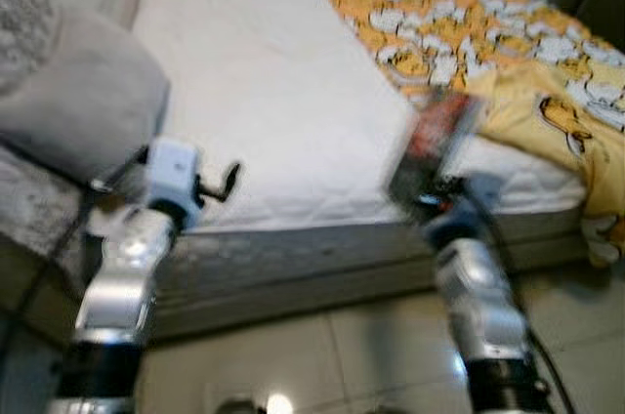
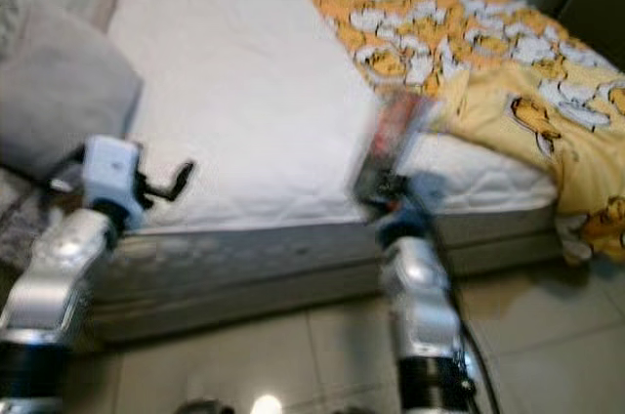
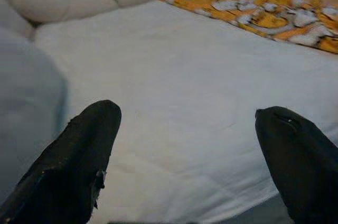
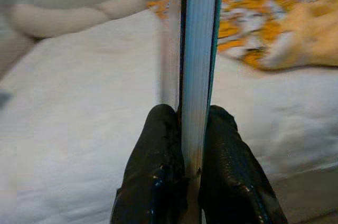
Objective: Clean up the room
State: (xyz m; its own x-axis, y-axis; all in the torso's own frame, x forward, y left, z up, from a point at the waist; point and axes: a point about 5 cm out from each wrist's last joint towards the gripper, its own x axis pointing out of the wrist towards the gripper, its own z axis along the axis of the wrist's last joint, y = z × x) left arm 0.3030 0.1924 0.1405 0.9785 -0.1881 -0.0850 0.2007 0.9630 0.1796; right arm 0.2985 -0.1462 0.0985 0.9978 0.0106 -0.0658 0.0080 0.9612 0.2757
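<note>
**Book held at bed edge; left gripper empty**

Bed (image 1: pixel 273 92): white mattress bare across the near and middle area. Yellow patterned duvet (image 1: pixel 488 33) is pushed to the robot's right and spills over the near corner toward the floor. Grey cushion (image 1: pixel 78 102) leans at the left side; pale pillows (image 3: pixel 68 2) lie along the head end. Tiled floor (image 1: pixel 371 346) in front.

Right gripper (image 4: pixel 193 129): fingers pinched tight on the lower edge of a thin book (image 1: pixel 439 136), which stands upright just above the mattress's near edge. Head views are blurred here; cover is dark with red, no title legible.

Left gripper (image 3: pixel 187 129): spread wide, holding nothing, hovering at the near left edge of the mattress beside the cushion.

Risks (judgement): the grip takes only a narrow strip at the book's bottom, so a swing of the arm could let the book pivot or slip onto the tiles. Blur suggests motion, which makes misplacement likelier.
</note>
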